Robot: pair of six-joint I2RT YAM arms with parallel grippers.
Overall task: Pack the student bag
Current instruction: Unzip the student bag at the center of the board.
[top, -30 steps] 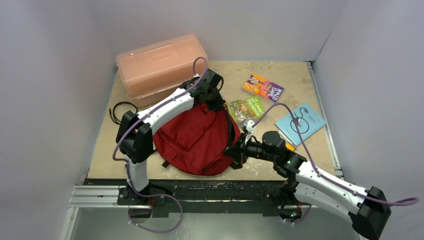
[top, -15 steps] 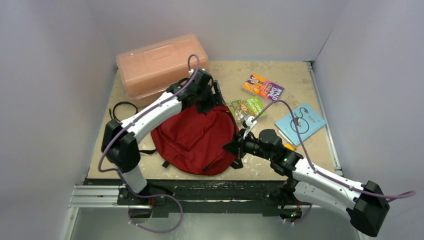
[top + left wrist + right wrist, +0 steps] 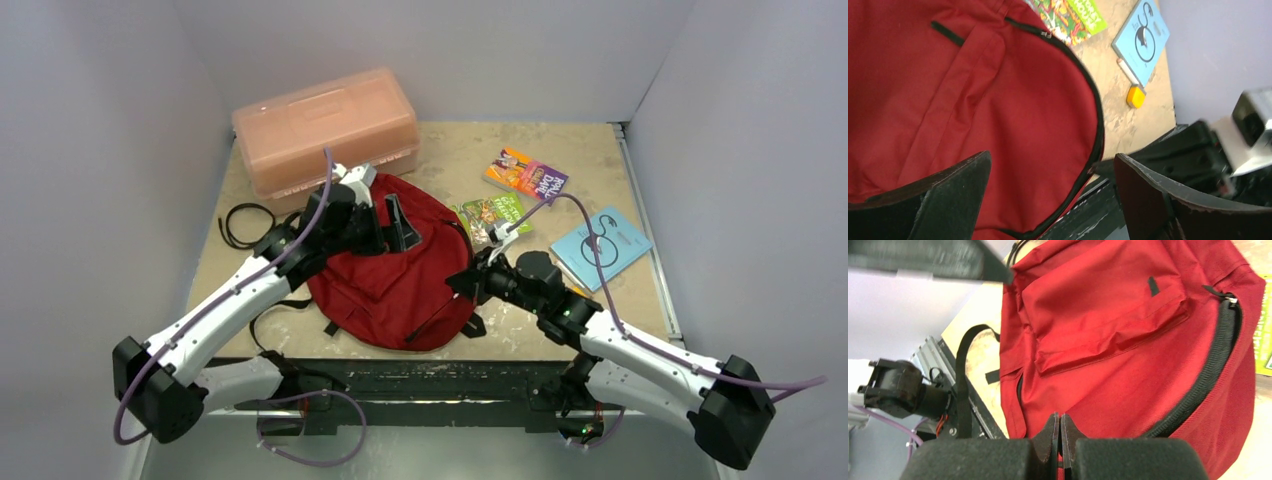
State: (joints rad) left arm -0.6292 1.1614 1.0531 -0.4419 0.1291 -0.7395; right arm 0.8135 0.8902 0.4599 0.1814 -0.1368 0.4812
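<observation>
Drawn back, my left pincer (image 3: 385,230) stood open above the slumped dark-red student bag (image 3: 400,285). My right pincer (image 3: 1060,419) was shut.

From high at the near edge, looking down; from each wrist, close onto the student bag (image 3: 395,280) beyond the jaws, shared by all.

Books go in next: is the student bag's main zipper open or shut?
Looks open: the student bag's black zipper parts below the slider, a dark gap showing.
</observation>
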